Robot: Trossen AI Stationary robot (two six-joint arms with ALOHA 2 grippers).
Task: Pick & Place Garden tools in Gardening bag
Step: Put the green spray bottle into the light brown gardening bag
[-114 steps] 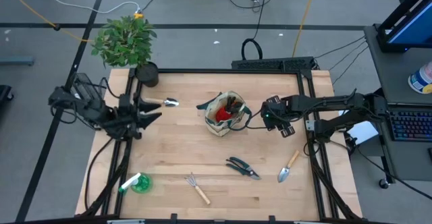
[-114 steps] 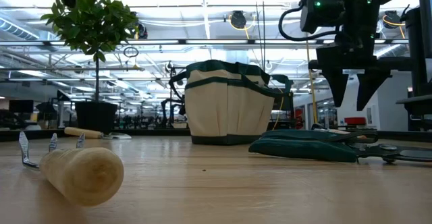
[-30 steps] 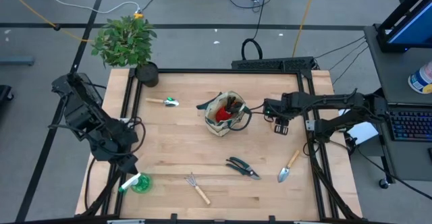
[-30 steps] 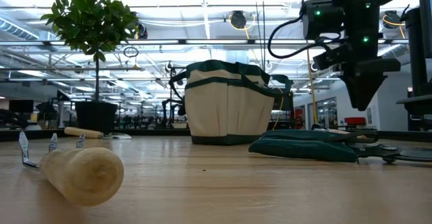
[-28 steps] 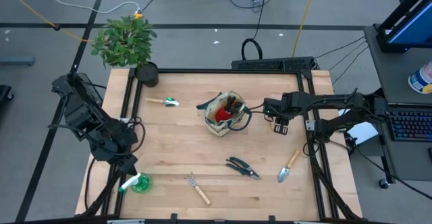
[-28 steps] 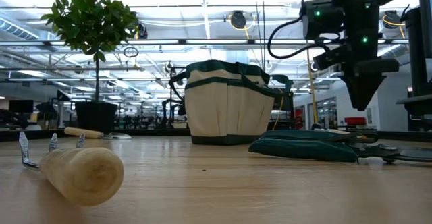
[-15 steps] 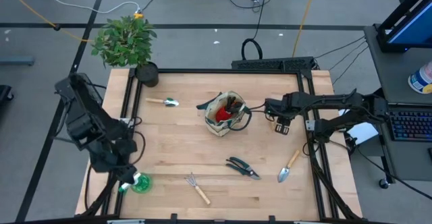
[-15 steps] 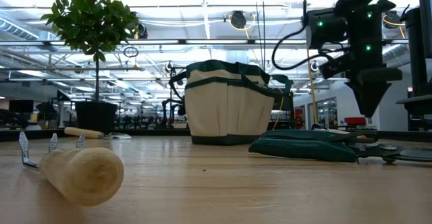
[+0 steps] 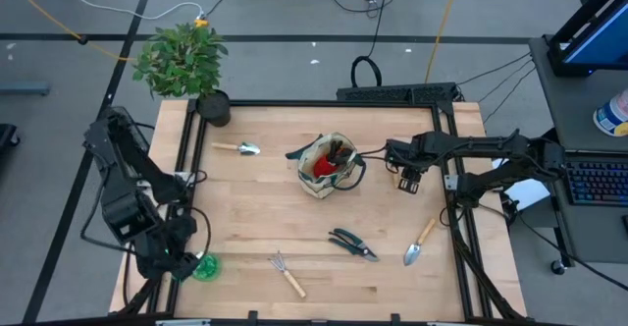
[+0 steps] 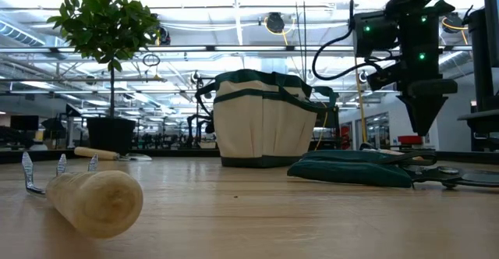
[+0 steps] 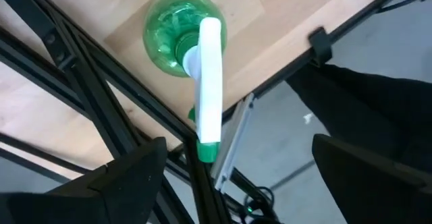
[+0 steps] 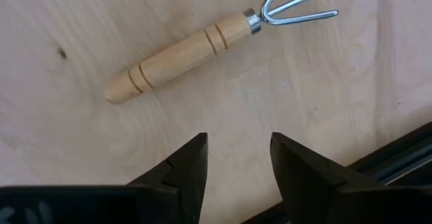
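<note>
Left edge: The sprayer (image 11: 202,69) stands at the table's (image 9: 255,198) front-left corner, its white-and-green head jutting past the wood over the frame rails.
Left gripper (image 9: 177,263): It hangs over that corner just beside the sprayer, jaws spread wide and holding nothing.
Right gripper (image 9: 407,180): It hovers near the right edge, beside the bag (image 9: 327,165), jaws a little apart and empty; its wrist view shows a wooden-handled rake (image 12: 202,45) on the boards ahead of the fingers.
Bag: It stands upright at mid-table, red and dark items showing inside.
Open room: Bare wood spreads between the bag and the left edge, and across the middle below the bag.
Front strip: A second rake (image 9: 287,272), the shears (image 9: 351,244) and a trowel (image 9: 419,243) lie well apart along the near side.
Back-left: Another trowel (image 9: 238,148) rests near the potted plant (image 9: 183,61), which stands at the table's corner.
Surface: Pale wooden boards in a black frame.
Room: Grey floor with cables; ceiling lights run across the hall behind.
</note>
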